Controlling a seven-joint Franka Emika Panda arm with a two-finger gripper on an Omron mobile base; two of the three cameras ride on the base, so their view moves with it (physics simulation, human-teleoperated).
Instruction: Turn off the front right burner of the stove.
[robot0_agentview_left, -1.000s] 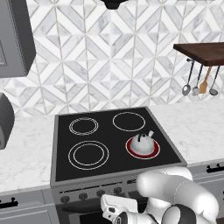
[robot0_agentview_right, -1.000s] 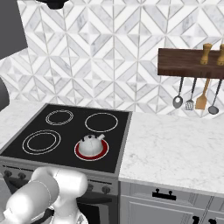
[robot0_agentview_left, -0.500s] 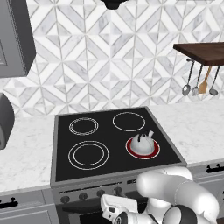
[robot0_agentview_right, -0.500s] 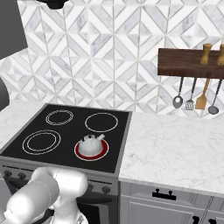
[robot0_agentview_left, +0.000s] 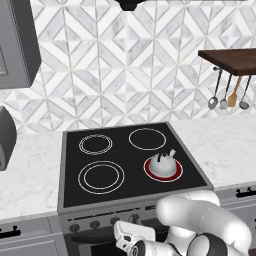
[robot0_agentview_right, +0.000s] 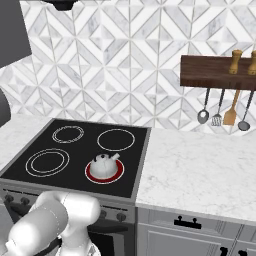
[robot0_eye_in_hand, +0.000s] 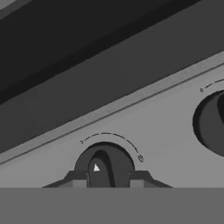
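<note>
The stove has a flat black glass top. Its front right burner glows red under a small silver kettle. Dark knobs run in a row along the stove's grey front panel. In the hand view my gripper is open around one dark knob, a fingertip on each side of its ridge. That knob carries a white triangle mark beneath a thin dial arc. A second knob sits to its right.
Marble counter lies right of the stove, with grey drawers below. Utensils hang from a wooden shelf on the tiled wall. My white arm reaches down in front of the stove.
</note>
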